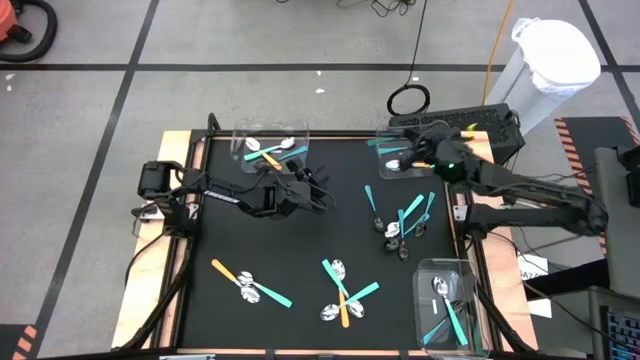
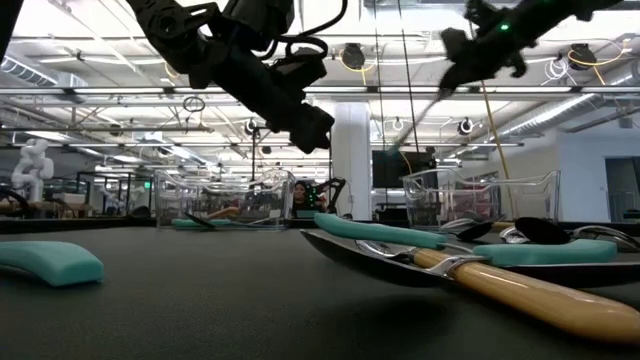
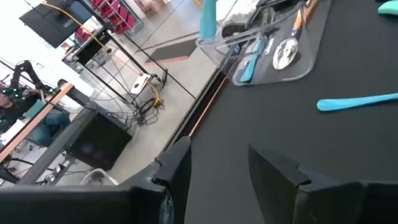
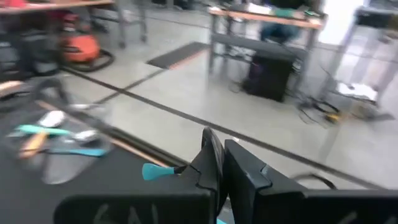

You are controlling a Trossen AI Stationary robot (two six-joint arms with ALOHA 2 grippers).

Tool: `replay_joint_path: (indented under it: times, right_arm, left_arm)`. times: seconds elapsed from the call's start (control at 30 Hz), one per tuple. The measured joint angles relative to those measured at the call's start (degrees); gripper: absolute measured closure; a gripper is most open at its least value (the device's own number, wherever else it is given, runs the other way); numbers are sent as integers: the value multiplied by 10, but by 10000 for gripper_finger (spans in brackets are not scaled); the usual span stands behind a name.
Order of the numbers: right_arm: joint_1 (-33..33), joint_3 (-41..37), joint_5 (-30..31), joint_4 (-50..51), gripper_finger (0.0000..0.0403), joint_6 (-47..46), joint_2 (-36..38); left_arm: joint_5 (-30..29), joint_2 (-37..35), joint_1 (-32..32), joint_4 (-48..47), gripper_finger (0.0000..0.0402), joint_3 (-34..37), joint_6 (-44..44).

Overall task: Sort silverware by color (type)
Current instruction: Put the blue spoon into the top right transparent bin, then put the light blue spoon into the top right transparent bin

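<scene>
Silverware with teal or orange handles lies in loose groups on the black table: right of the middle (image 1: 400, 225), near left (image 1: 250, 285) and near middle (image 1: 345, 295). My right gripper (image 1: 425, 150) hovers at the far right over a clear bin (image 1: 392, 165), shut on a teal-handled utensil (image 4: 158, 171). My left gripper (image 1: 322, 197) is over the table's middle left, beside the far left bin (image 1: 270, 150). It is open (image 3: 217, 155), with nothing between its fingers. My right gripper pinches the teal-handled utensil between its two shut fingers (image 4: 211, 155). The fingers lie across the handle, whose teal end (image 4: 155, 171) sticks out to one side. The utensil is lifted clear of the table and slants down below the gripper (image 2: 440, 100).
A third clear bin (image 1: 445, 310) with teal utensils stands at the near right corner. The far left bin holds teal and orange pieces. A teal handle (image 3: 357, 101) lies on the table ahead of my left gripper. Bare black table lies left of the middle.
</scene>
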State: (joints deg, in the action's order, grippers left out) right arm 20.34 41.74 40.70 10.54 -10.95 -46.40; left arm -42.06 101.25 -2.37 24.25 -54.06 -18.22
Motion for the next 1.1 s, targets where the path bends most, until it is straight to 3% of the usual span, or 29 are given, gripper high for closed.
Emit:
replay_joint_path:
  times: [0.23, 0.53, 0.9, 1.0, 1.1]
  right_arm:
    - [99, 0, -7, 180, 395, -82, 47]
    - [193, 0, -151, 156, 384, -101, 7]
    - [254, 0, -248, 155, 183, -113, -21]
    - [244, 0, -331, 154, 148, -111, -6]
    - [218, 0, -390, 158, 137, -113, 9]
  left_arm:
    - [16, 0, -1, 15, 245, 0, 14]
    - [63, 0, -5, 28, 245, -13, 20]
    - [81, 0, -9, -16, 245, -13, 44]
    - [150, 0, -9, -58, 245, -13, 42]
    - [280, 0, -6, -100, 245, -13, 44]
